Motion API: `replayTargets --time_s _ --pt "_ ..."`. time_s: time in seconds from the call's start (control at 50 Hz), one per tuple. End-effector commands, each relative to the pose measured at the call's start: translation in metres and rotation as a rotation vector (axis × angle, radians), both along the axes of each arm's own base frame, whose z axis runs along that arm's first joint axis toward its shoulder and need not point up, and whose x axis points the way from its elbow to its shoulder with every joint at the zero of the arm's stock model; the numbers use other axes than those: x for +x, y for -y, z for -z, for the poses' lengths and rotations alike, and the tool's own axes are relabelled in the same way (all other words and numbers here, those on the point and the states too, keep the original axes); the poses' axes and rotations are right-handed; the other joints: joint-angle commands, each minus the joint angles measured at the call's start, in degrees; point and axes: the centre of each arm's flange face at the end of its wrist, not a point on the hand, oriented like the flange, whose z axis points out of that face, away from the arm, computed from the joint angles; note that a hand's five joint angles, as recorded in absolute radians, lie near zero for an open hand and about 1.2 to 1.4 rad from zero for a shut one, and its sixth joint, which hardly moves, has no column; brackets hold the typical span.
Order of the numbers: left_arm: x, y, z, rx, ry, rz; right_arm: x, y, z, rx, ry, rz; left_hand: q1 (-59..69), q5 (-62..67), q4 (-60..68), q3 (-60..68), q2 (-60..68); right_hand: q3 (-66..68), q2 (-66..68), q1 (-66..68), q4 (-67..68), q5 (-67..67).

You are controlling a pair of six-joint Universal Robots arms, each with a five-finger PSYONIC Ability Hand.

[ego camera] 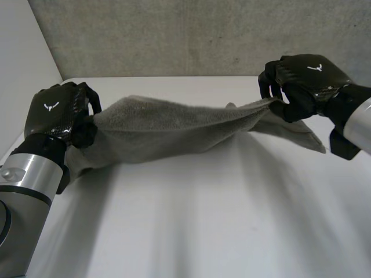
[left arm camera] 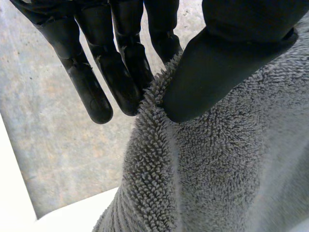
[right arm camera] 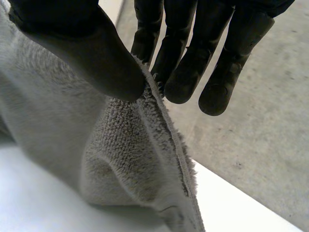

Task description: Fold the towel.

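Currently left hand, 9 o'clock, pinches one end of the grey terry-cloth towel between thumb and fingers; right hand, 2 o'clock, pinches the other. Towel spans between them over white table, sagging: soft, light, limp. Grip at hemmed edges.
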Motion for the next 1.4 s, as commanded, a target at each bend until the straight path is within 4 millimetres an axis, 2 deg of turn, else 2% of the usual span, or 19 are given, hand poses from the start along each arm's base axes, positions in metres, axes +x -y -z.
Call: replayTargets --time_s 0.02,0.06,0.16,0.3,0.34,0.36,0.38,0.4,0.44,0.46,0.5,0.56,0.62,0.74,0.78,0.82,1.04,1.18,1.4 --pt "0.000 -0.001 0.015 0.089 -0.028 0.009 0.000 -0.009 0.018 0.020 -0.278 -0.099 13.55 11.34 10.18 10.30 10.26 3.54 3.95 3.31 3.45 3.22" --pt "-0.002 0.005 0.035 0.168 0.007 0.005 -0.001 -0.005 0.050 0.122 -0.457 -0.146 13.55 11.34 10.18 10.30 10.26 3.54 3.95 3.31 3.45 3.22" --pt "-0.005 0.018 0.057 0.235 0.041 -0.002 0.004 0.013 0.075 0.170 -0.591 -0.138 13.55 11.34 10.18 10.30 10.26 3.54 3.95 3.31 3.45 3.22" --pt "-0.021 0.055 0.052 0.189 0.028 -0.002 0.036 0.061 0.066 -0.051 -0.575 -0.043 13.55 11.34 10.18 10.30 10.26 3.54 3.95 3.31 3.45 3.22" --pt "-0.032 0.082 0.021 0.068 -0.023 0.001 0.047 0.073 0.049 -0.169 -0.523 -0.008 13.55 11.34 10.18 10.30 10.26 3.54 3.95 3.31 3.45 3.22" --pt "-0.032 0.082 0.021 0.068 -0.023 0.001 0.054 0.087 0.027 -0.302 -0.453 0.049 13.55 11.34 10.18 10.30 10.26 3.54 3.95 3.31 3.45 3.22" --pt "-0.037 0.095 -0.003 -0.017 -0.067 0.003 0.060 0.098 0.003 -0.443 -0.364 0.112 13.55 11.34 10.18 10.30 10.26 3.54 3.95 3.31 3.45 3.22" --pt "-0.038 0.095 -0.003 -0.018 -0.067 0.003 0.060 0.098 0.002 -0.445 -0.363 0.112 13.55 11.34 10.18 10.30 10.26 3.54 3.95 3.31 3.45 3.22" --pt "-0.046 0.111 -0.056 -0.214 -0.156 0.012 0.064 0.104 -0.051 -0.725 -0.177 0.228 13.55 11.34 10.18 10.30 10.26 3.54 3.95 3.31 3.45 3.22" --pt "-0.046 0.111 -0.056 -0.215 -0.157 0.012 0.064 0.104 -0.052 -0.727 -0.176 0.229 13.55 11.34 10.18 10.30 10.26 3.54 3.95 3.31 3.45 3.22" --pt "-0.047 0.115 -0.096 -0.392 -0.237 0.010 0.063 0.092 -0.088 -0.902 -0.053 0.269 13.55 11.34 10.18 10.30 10.26 3.54 3.95 3.31 3.45 3.22" --pt "-0.041 0.112 -0.123 -0.536 -0.306 -0.010 0.061 0.088 -0.091 -0.910 -0.047 0.270 13.55 11.34 10.18 10.30 10.26 3.54 3.95 3.31 3.45 3.22" --pt "-0.038 0.110 -0.127 -0.572 -0.331 -0.028 0.062 0.085 -0.082 -0.854 -0.082 0.238 13.55 11.34 10.18 10.30 10.26 3.54 3.95 3.31 3.45 3.22" --pt "-0.029 0.103 -0.073 -0.436 -0.285 -0.078 0.067 0.072 -0.026 -0.601 -0.227 0.059 13.55 11.34 10.18 10.30 10.26 3.54 3.95 3.31 3.45 3.22" --pt "-0.023 0.094 -0.029 -0.320 -0.227 -0.086 0.067 0.069 -0.006 -0.523 -0.267 0.018 13.55 11.34 10.18 10.30 10.26 3.54 3.95 3.31 3.45 3.22" --pt "-0.018 0.088 -0.009 -0.267 -0.204 -0.094 0.063 0.063 0.029 -0.405 -0.345 -0.035 13.55 11.34 10.18 10.30 10.26 3.54 3.95 3.31 3.45 3.22" --pt "0.013 0.056 0.099 0.094 -0.039 -0.169 0.047 0.026 0.139 -0.175 -0.618 -0.174 13.55 11.34 10.18 10.30 10.26 3.54 3.95 3.31 3.45 3.22" --pt "0.019 0.037 0.120 0.282 0.050 -0.169 0.042 0.012 0.158 -0.110 -0.646 -0.202 9.03 6.82 5.67 5.78 5.74 3.54 3.95 3.31 3.45 3.22" --pt "0.022 0.020 0.094 0.388 0.103 -0.159 0.040 -0.004 0.165 -0.074 -0.644 -0.224 -45.24 -47.45 -48.61 -48.49 -48.53 3.54 3.95 3.31 3.45 3.22"
